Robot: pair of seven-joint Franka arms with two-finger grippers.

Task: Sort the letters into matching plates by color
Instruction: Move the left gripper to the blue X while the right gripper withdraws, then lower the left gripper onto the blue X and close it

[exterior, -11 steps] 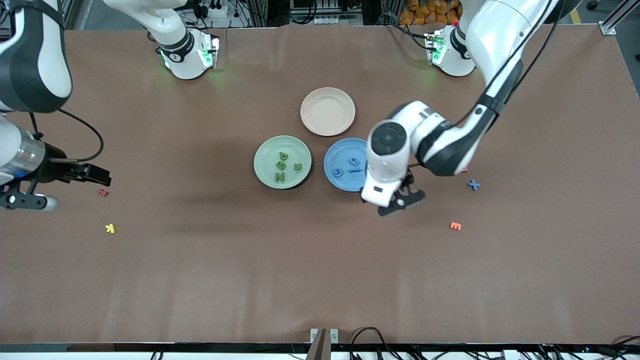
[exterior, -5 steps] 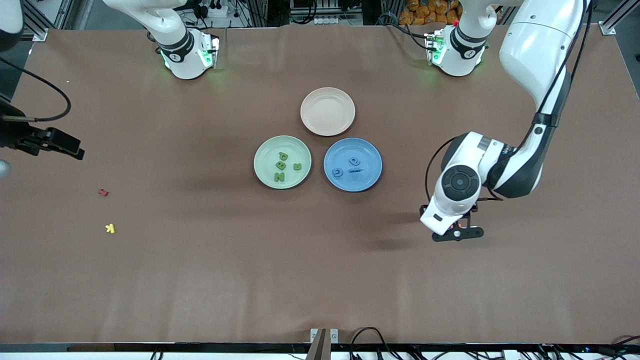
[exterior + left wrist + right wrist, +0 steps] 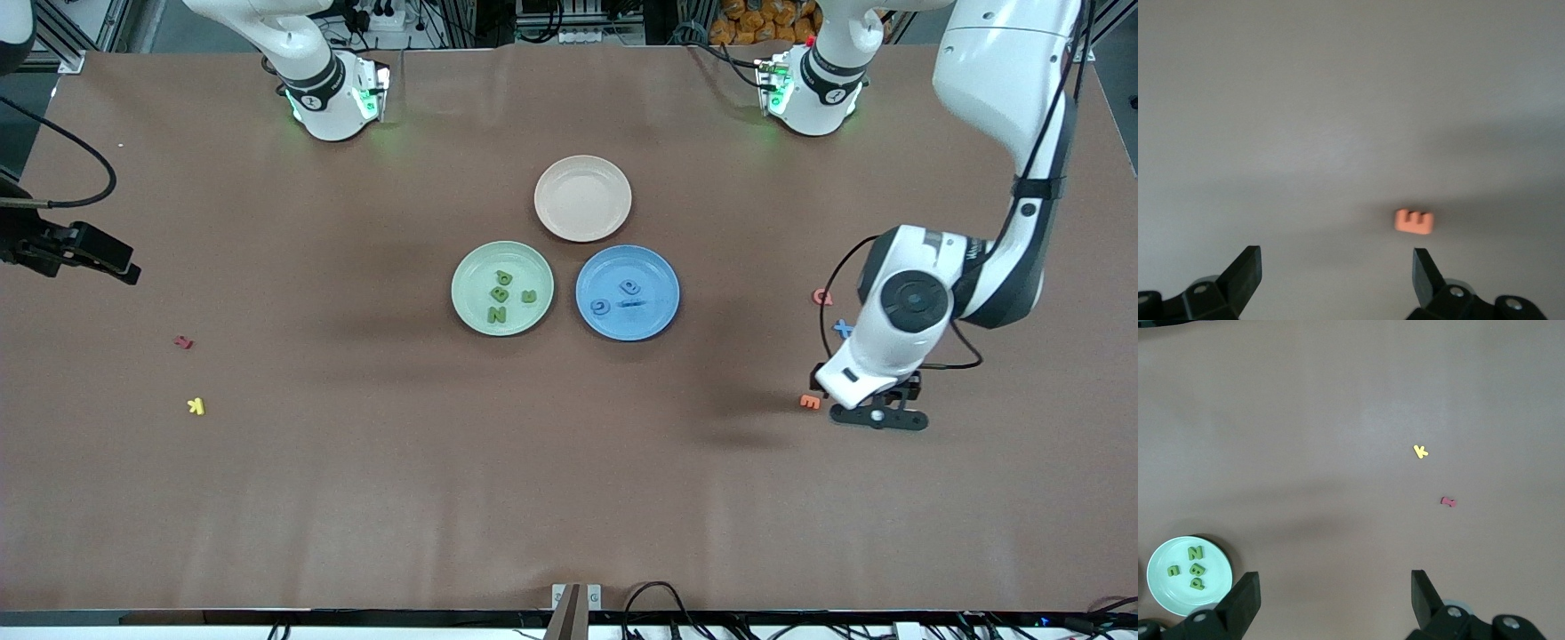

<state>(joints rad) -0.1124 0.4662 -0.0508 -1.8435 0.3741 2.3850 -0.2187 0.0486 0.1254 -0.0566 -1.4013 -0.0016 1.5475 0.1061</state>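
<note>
The pale green plate (image 3: 474, 267) holds several green letters (image 3: 500, 294); it also shows in the right wrist view (image 3: 1165, 590). The blue plate (image 3: 660, 283) beside it holds three blue letters (image 3: 630, 286). A blue X (image 3: 842, 328) lies on the table toward the left arm's end, partly covered by the left arm. My left gripper (image 3: 878, 416) (image 3: 1336, 267) is open and empty, low over bare table beside an orange E (image 3: 809, 402) (image 3: 1413, 221). My right gripper (image 3: 111, 264) (image 3: 1335, 587) is open and empty, high over the right arm's end of the table.
A beige-pink plate (image 3: 582, 197) stands empty, farther from the front camera than the two plates. A pink letter (image 3: 822, 297) lies near the blue X. A red letter (image 3: 183, 341) (image 3: 1448, 501) and a yellow K (image 3: 196, 406) (image 3: 1421, 451) lie toward the right arm's end.
My left gripper has moved from beside the blue plate toward the left arm's end, to beside the orange E. The right gripper has drawn back toward the table's edge.
</note>
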